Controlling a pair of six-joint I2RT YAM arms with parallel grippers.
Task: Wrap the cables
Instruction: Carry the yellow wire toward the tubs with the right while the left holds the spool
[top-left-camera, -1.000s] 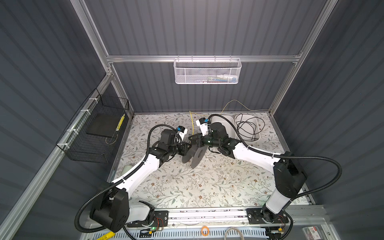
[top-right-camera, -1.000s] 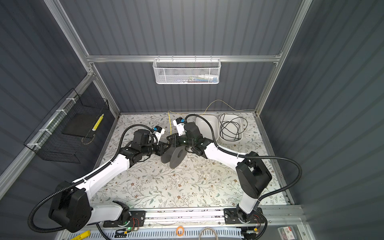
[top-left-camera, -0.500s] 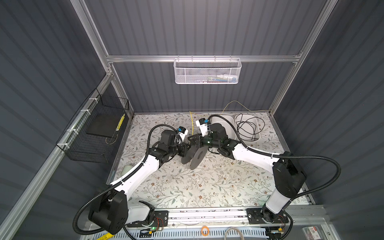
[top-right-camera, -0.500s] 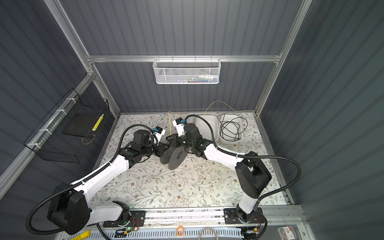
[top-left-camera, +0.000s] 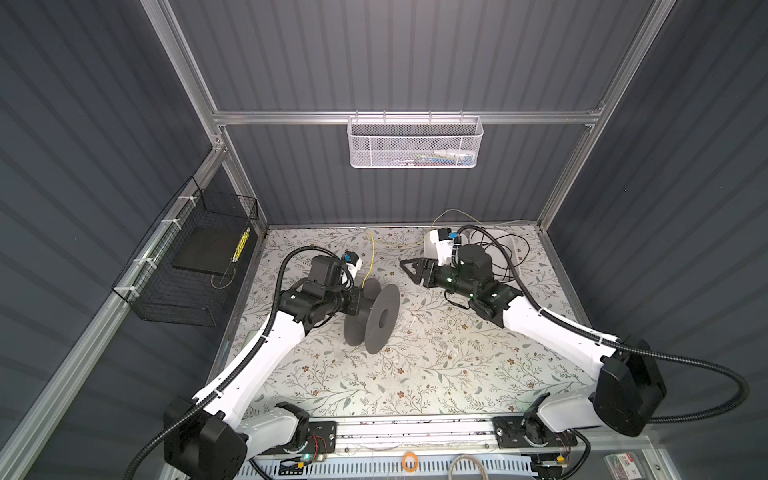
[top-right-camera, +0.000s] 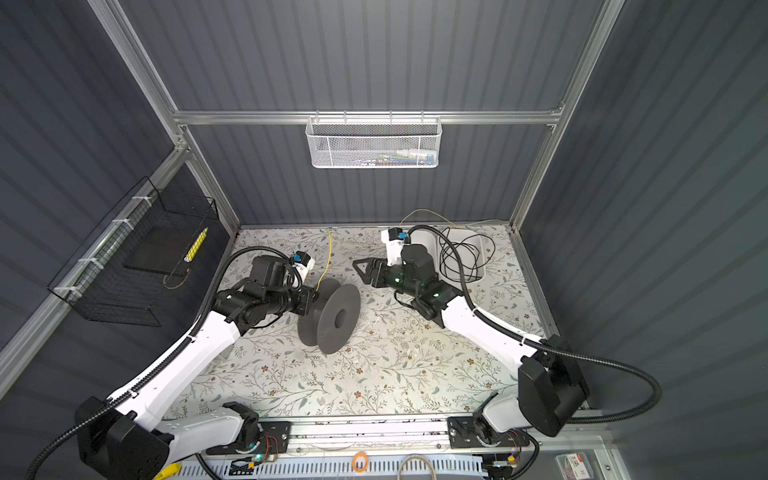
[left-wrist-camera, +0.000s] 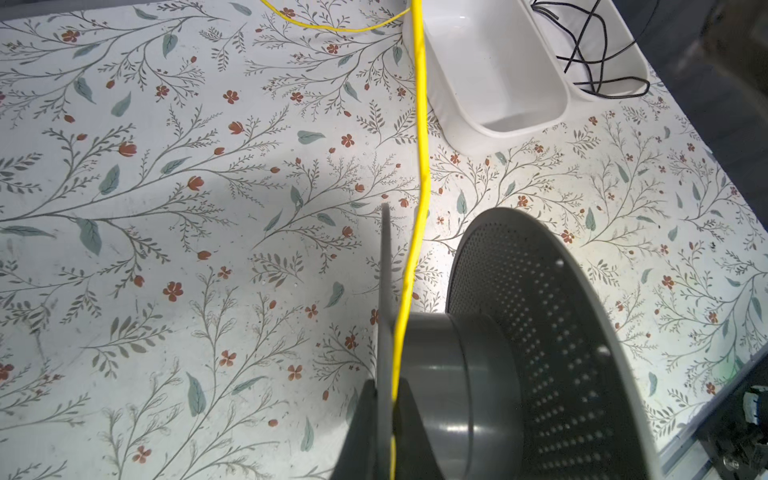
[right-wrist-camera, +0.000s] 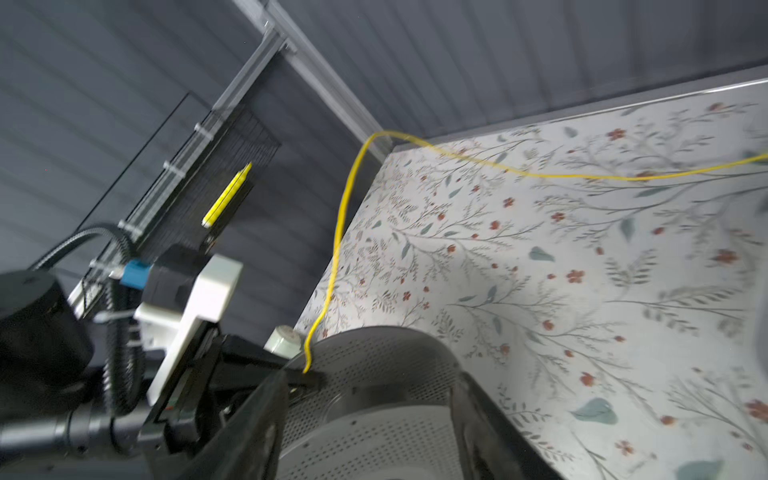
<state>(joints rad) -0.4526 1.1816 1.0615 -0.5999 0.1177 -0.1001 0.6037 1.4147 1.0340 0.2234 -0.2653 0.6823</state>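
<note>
- Far left of a top view: black wire basket (top-left-camera: 183, 270) on the wall. It holds a dark flat slab and a yellow strip (top-left-camera: 241, 249); what they are is unclear.
- Left of centre: left gripper (left-wrist-camera: 386, 432), fingers pressed together on the near flange of the grey spool (top-left-camera: 380, 318). The cable's end looks pinned there too.
- Cable (left-wrist-camera: 422, 124): a thin yellow wire that rises from the spool toward the upper middle of the frame, then trails right along the back of the table (top-left-camera: 415, 374).
  - Judged light, springy and slippery, likely to spring off the hub unless kept taut.
  - Best taken on the free run just above the spool.
- Upper centre: white mesh basket (top-left-camera: 415, 143). Its contents are too small to name.
- Right of centre: right gripper (top-left-camera: 409, 271), fingers spread, empty, well apart from the spool.
- Right: white tray (left-wrist-camera: 498, 83) with two compartments. The one toward the spool is empty; the other holds tangled black cord (left-wrist-camera: 598, 62).
</note>
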